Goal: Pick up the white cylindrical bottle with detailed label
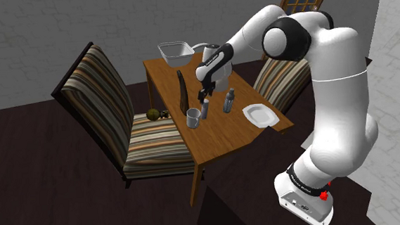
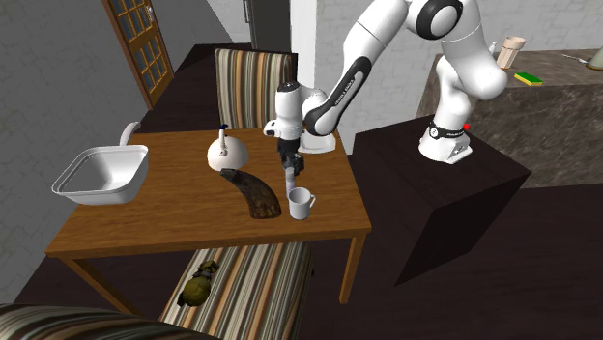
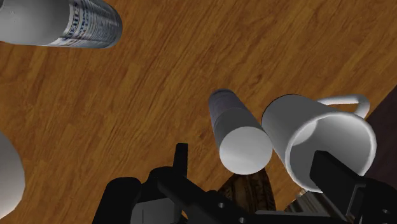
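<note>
The arm reaches from its stand over the wooden table (image 1: 221, 139), wrist bent so the gripper (image 1: 203, 96) points straight down. The white bottle (image 1: 205, 112) stands upright, long axis vertical, just beside the mug (image 1: 192, 118). It sits directly below the wide-open, empty fingers (image 3: 181, 159), untouched.

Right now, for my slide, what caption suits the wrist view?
Open gripper above an upright white bottle beside a white mug on a wooden table.
</note>
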